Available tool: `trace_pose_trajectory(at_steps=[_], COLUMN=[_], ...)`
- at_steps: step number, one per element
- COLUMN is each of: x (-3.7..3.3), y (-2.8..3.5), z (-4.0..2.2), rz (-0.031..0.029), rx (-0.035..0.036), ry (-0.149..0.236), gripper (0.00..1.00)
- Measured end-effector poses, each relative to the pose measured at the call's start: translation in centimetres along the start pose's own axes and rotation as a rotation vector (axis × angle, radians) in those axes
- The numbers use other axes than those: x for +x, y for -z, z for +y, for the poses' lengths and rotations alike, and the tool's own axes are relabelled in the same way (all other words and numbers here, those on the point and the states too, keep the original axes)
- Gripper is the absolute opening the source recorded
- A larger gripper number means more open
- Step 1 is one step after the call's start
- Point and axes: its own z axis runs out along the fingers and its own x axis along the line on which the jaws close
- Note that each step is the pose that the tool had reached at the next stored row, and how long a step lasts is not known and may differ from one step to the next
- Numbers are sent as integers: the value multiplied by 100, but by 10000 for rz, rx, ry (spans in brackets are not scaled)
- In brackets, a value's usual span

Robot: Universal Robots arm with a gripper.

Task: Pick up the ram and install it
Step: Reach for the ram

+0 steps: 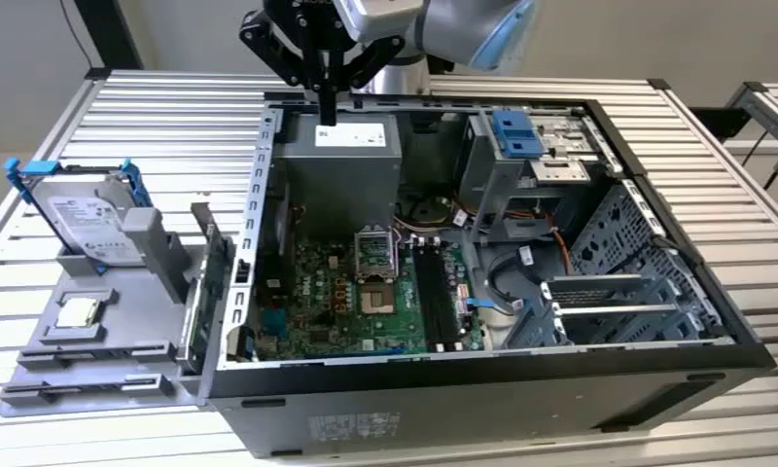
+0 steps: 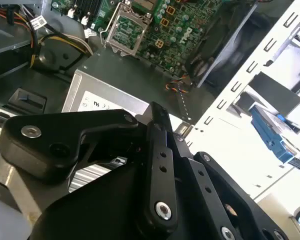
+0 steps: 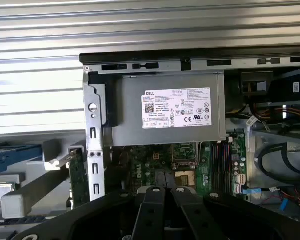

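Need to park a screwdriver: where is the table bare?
Bare table slats lie at the exterior view's left, behind the grey holder, and in a strip at its right beyond the computer case. Holder and case interior are crowded.

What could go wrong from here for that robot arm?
The gripper hangs above the power supply; coming straight down, it could hit that box. The black memory slots sit close beside loose cables, which might snag the gripper when it reaches in.
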Motion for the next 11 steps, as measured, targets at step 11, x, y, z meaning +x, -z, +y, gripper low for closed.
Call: trace_pose_trajectory(at_steps=[11], x=[113], y=[1], z=[-8], rz=[6], rx=[0], ry=[-1], gripper=[0])
